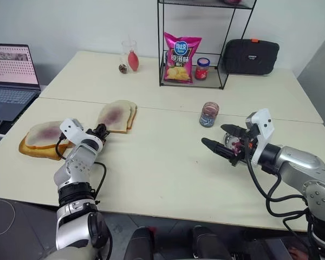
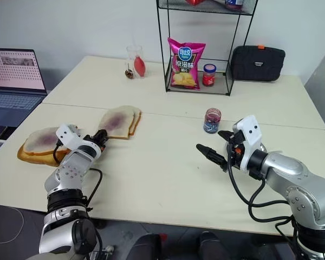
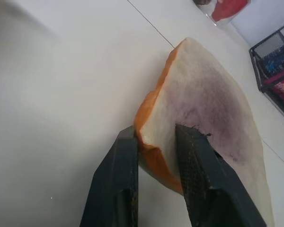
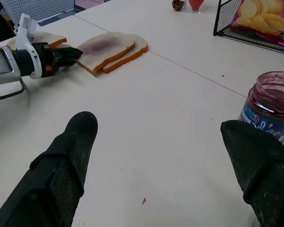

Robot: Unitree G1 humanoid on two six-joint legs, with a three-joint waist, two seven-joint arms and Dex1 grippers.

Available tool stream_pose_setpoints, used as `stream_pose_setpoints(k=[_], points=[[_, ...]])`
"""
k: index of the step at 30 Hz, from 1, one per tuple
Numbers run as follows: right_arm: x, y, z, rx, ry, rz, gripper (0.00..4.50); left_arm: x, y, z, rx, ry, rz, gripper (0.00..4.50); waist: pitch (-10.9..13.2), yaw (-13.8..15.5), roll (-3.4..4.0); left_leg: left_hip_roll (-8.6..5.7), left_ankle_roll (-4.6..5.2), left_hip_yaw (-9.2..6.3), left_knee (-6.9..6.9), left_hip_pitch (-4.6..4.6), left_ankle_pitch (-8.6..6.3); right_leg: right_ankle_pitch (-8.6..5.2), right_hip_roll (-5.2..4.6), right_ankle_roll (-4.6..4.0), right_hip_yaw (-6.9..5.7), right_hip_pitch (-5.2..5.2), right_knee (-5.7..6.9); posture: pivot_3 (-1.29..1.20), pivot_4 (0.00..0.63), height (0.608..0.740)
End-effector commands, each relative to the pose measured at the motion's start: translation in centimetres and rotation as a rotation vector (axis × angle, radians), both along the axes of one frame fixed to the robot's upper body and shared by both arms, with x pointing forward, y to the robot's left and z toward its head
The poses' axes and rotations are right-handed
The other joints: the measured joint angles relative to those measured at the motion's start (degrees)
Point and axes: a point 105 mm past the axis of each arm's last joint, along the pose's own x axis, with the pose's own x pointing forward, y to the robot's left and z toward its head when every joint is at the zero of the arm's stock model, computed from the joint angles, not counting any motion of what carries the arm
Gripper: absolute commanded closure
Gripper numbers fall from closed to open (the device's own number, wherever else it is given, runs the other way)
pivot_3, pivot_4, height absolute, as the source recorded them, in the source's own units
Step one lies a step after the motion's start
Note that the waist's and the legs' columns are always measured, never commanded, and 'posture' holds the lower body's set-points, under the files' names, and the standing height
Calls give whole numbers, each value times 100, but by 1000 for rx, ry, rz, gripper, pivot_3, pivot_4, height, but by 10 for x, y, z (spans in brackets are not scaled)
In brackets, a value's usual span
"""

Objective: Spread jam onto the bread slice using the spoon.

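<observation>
The bread slice (image 1: 115,115), white with a purple-brown stain, lies on top of a second slice (image 4: 133,46) left of the table's middle. My left gripper (image 1: 102,130) is at its near corner, and in the left wrist view the black fingers (image 3: 120,156) pinch that corner, one against the crust and one on top. The jam sits in a small clear glass jar (image 1: 209,114), lid off, at the right of the middle. Just in front of the jar, my right gripper (image 1: 214,135) hangs over the table, open and holding nothing. The spoon is out of view.
A thick stack of stained bread (image 1: 40,140) lies near the left edge, beside a laptop (image 1: 11,81). At the back stand a wire rack (image 1: 227,49) with a chips bag (image 1: 181,57) and a red-lidded jar (image 1: 202,69), a black case (image 1: 250,56) and a glass (image 1: 131,56).
</observation>
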Motion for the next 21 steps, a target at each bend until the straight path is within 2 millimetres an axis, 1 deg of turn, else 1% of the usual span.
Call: stream_pose_setpoints(k=[1, 3, 4, 5, 8, 9, 18, 21], points=[[0, 2, 10, 9, -52, 10, 0, -2, 8, 13, -14, -61, 49, 3322, 0, -8, 0, 0, 0, 0, 0, 0, 0, 0, 0, 0, 0, 0, 0, 0, 150, 740], [1, 2, 10, 9, -51, 9, 0, -2, 9, 19, -18, -91, 63, 3322, 0, -13, 0, 0, 0, 1, 0, 0, 0, 0, 1, 0, 1, -1, 0, 0, 150, 740], [1, 2, 10, 9, -51, 8, 0, -2, 10, 21, -19, -98, 66, 3667, 0, -13, 0, 0, 0, 1, 0, 0, 0, 0, 1, 0, 1, -1, 0, 0, 150, 740], [2, 2, 10, 9, -51, 7, 0, -2, 10, 24, -25, -111, 65, 3782, 0, -13, 0, 0, 0, 0, 0, 0, 0, 0, 1, 0, 0, -1, 0, 0, 150, 740], [3, 1, 9, 9, -52, 4, 0, -2, 10, 31, -21, -139, 62, 4404, 1, -13, -1, 0, 0, 1, -1, 0, 0, 0, 1, 0, 1, -1, -1, 0, 150, 740], [3, 1, 9, 9, -52, 4, 0, -2, 10, 34, -22, -149, 62, 4455, 1, -12, -1, 0, 0, 0, -1, -1, 0, 0, 1, -1, 0, -1, -1, 0, 150, 740], [5, 4, 8, 21, -56, 5, 0, 2, 6, 63, -13, -245, 23, 4455, 1, -8, -1, 0, 0, -1, -1, -1, 0, 0, 2, -1, -1, -1, -1, 0, 150, 740], [4, 3, 10, 22, -59, 3, 0, 5, -9, 89, 11, -314, -81, 4455, 3, -8, -4, 0, 0, -1, 0, -1, 0, 0, 2, -1, 0, -1, -1, 0, 150, 740]])
